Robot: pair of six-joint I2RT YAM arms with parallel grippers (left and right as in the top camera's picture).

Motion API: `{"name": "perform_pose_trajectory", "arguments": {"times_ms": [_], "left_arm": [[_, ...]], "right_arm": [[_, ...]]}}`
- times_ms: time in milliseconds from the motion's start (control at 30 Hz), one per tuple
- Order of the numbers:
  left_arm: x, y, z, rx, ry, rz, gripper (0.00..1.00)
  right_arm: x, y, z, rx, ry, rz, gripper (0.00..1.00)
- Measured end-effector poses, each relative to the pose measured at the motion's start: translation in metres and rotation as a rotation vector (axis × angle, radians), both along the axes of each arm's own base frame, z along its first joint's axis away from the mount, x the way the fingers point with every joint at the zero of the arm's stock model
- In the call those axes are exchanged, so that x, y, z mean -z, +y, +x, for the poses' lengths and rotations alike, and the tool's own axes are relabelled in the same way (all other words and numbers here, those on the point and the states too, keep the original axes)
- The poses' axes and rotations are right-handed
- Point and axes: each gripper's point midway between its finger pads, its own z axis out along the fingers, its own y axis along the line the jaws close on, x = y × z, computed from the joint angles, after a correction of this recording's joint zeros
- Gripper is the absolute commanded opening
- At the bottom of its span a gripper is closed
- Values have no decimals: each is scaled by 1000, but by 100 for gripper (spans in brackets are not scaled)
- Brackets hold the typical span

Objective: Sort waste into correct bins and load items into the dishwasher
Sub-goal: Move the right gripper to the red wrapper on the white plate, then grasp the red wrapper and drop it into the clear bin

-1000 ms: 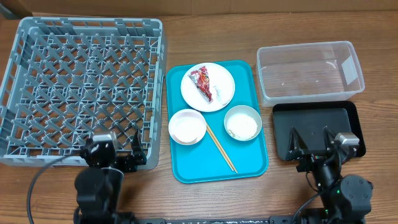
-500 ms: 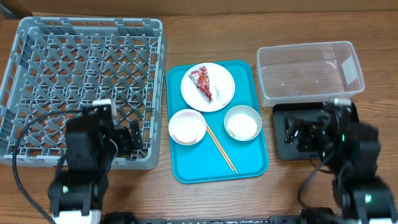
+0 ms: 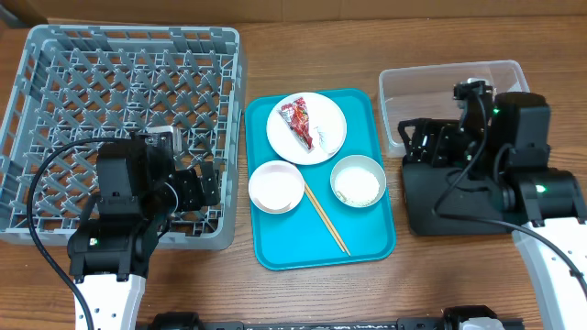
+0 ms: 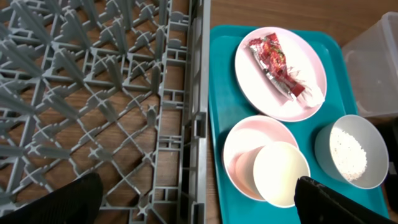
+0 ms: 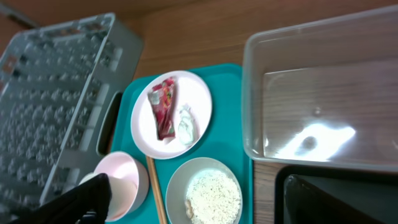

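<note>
Rack space is no worry: nothing stands in the grey dish rack (image 3: 128,35) at the left. Just right of it lies the teal tray (image 3: 367,238), which holds everything to be sorted. The clear tub (image 3: 518,96) and the black tray (image 3: 459,215) sit well to the right. On the teal tray the white plate (image 3: 328,139) is at the back, with the pink bowl (image 3: 260,177) and the grey bowl (image 3: 341,170) in front of it. A small cup (image 4: 280,173) rests inside the pink bowl, chopsticks (image 3: 326,220) lie between the two bowls, the red wrapper (image 3: 300,124) lies on the plate, and rice (image 3: 358,186) fills the grey bowl.

Nothing is gripped yet, so the step is probably a first pick. The wrapper looks the sensible start: light, crumpled and easy to pinch from above without pushing the plate. The rice bowl would need to be carried level before tipping.

The left gripper (image 3: 204,186) hangs over the rack's near right corner, pointing toward the teal tray, its fingers spread wide. The right gripper (image 3: 417,142) hovers by the tub's near left corner above the black tray, pointing left, its fingers likewise apart.
</note>
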Motion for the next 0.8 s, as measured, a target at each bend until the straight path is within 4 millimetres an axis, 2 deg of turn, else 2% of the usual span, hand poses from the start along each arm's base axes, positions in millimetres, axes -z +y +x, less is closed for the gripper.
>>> {"name": "perform_pose_trajectory", "arguments": {"times_ms": [300, 467, 633, 800], "left_arm": [[2, 6, -2, -37, 21, 16, 100], [11, 36, -7, -183, 91, 26, 100], [12, 61, -8, -293, 102, 18, 100], [11, 64, -7, -312, 97, 14, 100]], "right_arm": [[9, 60, 6, -138, 53, -92, 86], [19, 97, 20, -198, 62, -157, 86], [54, 129, 34, -248, 96, -199, 80], [100, 157, 47, -262, 133, -248, 79]]}}
